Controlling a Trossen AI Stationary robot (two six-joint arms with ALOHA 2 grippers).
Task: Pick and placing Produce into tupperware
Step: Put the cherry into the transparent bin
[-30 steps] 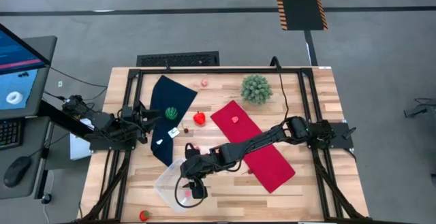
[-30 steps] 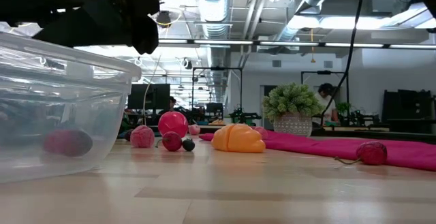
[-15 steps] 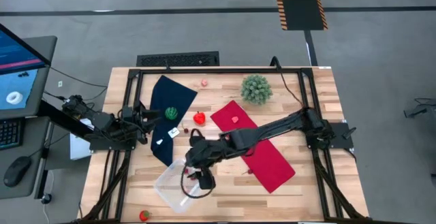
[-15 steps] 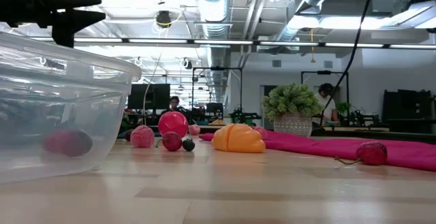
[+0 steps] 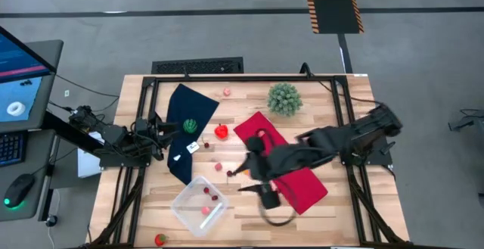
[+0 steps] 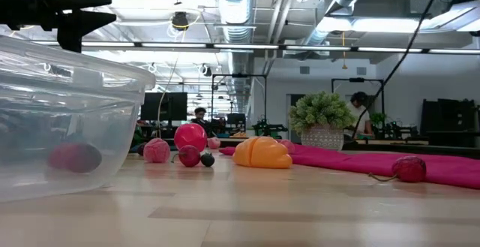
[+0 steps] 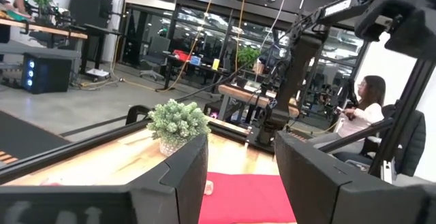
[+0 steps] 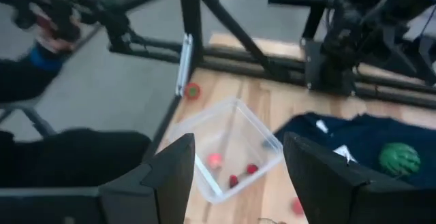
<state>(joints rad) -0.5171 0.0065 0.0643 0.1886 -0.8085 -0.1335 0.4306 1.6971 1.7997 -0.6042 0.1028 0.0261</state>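
The clear tupperware [image 5: 200, 204] sits on the table near its near edge, left of centre, with three small red and pink pieces [image 8: 234, 180] inside. My right gripper [image 5: 268, 197] is open and empty, high above the near left edge of the red cloth, to the right of the tupperware [image 8: 235, 146]. More produce lies loose: a red piece [image 5: 221, 132], an orange one [image 6: 262, 152], dark berries [image 5: 230, 173], a pink one [image 5: 261, 133] on the red cloth, and a green one [image 5: 192, 126] on the blue cloth. My left gripper [image 5: 163, 128] waits open at the table's left edge.
A spiky green plant ball [image 5: 284, 98] stands near the far edge. A red cloth [image 5: 299, 179] lies slanting right of centre and a dark blue cloth [image 5: 184, 147] left of centre. One red piece [image 5: 160, 239] lies at the near edge. People sit in the room beyond the table.
My right gripper has drawn back from over the tupperware, rising and moving toward the table's right, and now hangs above the red cloth's edge. The tupperware has stayed in place.
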